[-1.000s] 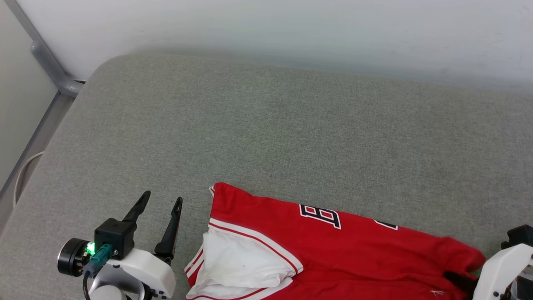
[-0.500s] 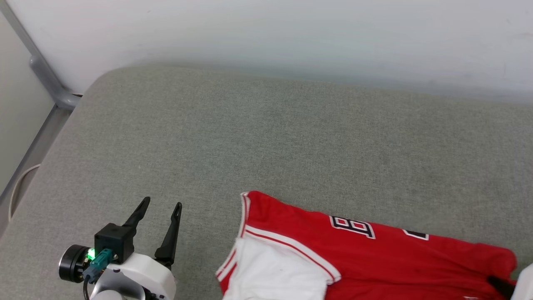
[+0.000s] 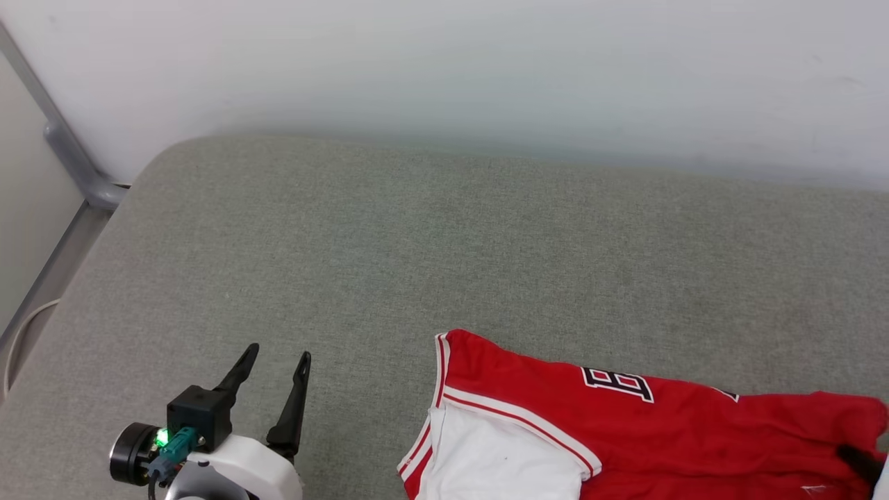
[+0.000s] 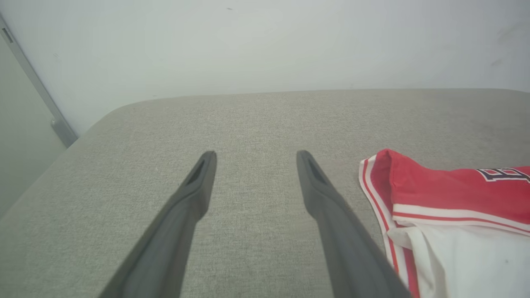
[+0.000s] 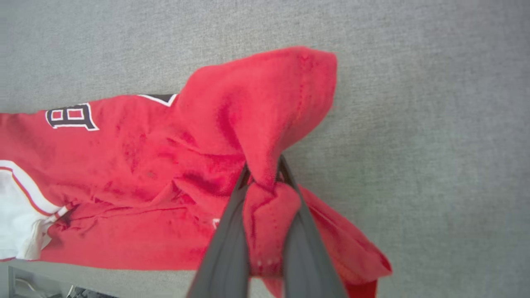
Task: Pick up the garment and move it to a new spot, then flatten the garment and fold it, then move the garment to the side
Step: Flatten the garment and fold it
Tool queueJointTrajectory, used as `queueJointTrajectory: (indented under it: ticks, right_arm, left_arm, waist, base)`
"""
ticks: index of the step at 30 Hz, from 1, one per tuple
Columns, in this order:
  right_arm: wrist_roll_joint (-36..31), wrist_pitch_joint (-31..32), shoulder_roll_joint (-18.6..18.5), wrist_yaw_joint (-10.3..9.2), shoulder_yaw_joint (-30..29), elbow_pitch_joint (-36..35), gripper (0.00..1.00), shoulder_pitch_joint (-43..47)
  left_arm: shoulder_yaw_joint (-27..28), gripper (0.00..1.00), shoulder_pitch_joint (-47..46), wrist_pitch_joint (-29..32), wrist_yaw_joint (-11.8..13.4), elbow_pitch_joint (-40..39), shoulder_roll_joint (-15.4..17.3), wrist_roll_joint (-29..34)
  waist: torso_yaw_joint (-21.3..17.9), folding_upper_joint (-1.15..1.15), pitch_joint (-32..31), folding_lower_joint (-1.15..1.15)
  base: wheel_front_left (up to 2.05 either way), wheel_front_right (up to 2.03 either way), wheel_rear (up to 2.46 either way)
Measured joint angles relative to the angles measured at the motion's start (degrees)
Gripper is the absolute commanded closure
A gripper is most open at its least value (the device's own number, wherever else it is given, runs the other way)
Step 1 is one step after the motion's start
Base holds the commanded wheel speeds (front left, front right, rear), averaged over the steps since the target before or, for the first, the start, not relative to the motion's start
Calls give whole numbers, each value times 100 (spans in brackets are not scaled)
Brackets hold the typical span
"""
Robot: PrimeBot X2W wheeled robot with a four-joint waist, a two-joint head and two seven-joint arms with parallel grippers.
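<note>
Cloth of the garment is pinched tight in the right gripper; left gripper gapes empty.

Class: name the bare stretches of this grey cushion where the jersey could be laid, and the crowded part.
Bare: the wide band of cushion between the wall and the far edge of the garment, and the strip between the open left gripper and the garment. Crowded: lower right, where the right gripper pinches bunched red cloth.
</note>
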Motion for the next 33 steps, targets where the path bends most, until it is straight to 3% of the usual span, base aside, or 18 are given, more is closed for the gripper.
queueJointTrajectory:
  ticks: [4, 12, 21, 26, 33]
  right_arm:
    - [-5, 254, 94, 0, 162, -493, 100, 170]
    - [134, 1021, 627, 0, 521, -1556, 100, 424]
    - [744, 1549, 1571, 0, 848, -2136, 100, 448]
    - [1283, 1288, 1672, 0, 1047, -1962, 100, 260]
    - [2131, 242, 1689, -1, 2081, -1100, 100, -74]
  left_arm:
    - [22, 0, 27, 0, -37, 8, -64, 29]
    - [79, 0, 96, 1, -70, 31, -108, 46]
    - [116, 0, 170, 0, -100, 52, -157, 88]
    - [123, 0, 198, 0, -136, 69, -172, 103]
    - [124, 0, 220, 0, -144, 105, -165, 103]
  waist:
    - [-17, 0, -62, 0]
    - [8, 0, -151, 0]
    - [154, 0, -211, 0]
    - [253, 0, -243, 0]
    - [401, 0, -284, 0]
  base:
    - [0, 0, 0]
    - [0, 0, 0]
    - [0, 0, 0]
    - [0, 0, 0]
    - [0, 0, 0]
